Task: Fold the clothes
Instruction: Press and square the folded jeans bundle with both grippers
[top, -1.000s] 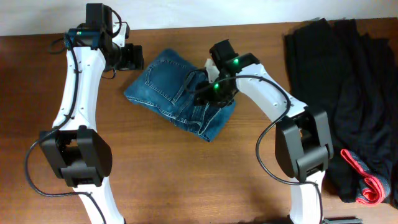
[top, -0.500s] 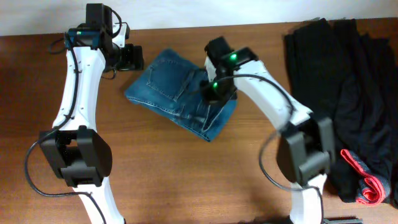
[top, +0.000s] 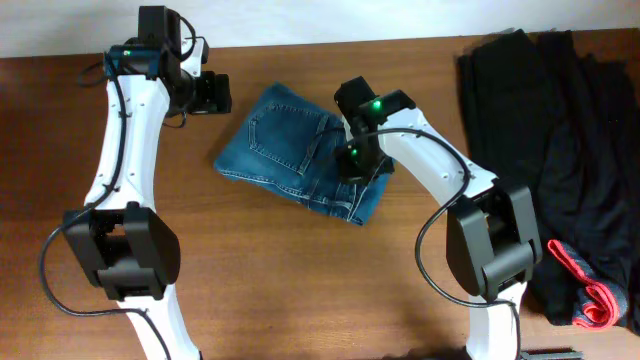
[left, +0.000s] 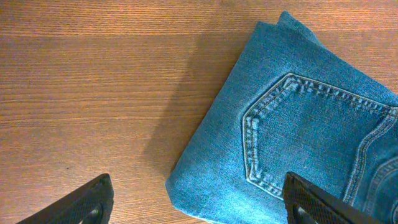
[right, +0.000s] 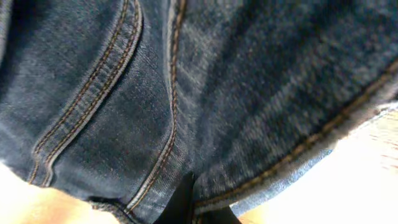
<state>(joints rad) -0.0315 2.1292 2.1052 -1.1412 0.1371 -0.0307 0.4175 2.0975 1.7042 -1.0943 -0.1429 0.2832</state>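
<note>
The clothes, a pair of blue denim jeans, lie folded into a compact bundle at the middle of the wooden table, a stitched back pocket facing up. My right gripper sits on the bundle's right side, shut on the denim. In the right wrist view the jeans fill the frame, with the right gripper pinched on a seam fold. My left gripper hovers open just beyond the bundle's upper left. In the left wrist view the left gripper spans the jeans' folded corner, its fingers apart from the cloth.
A heap of black garments covers the table's right end, with a small red-pink item lying at its lower edge. Bare brown table extends in front of the jeans and to the left.
The right gripper has shut on the denim and dragged the folded bundle a little to the right and toward the front. The left arm has not moved.
</note>
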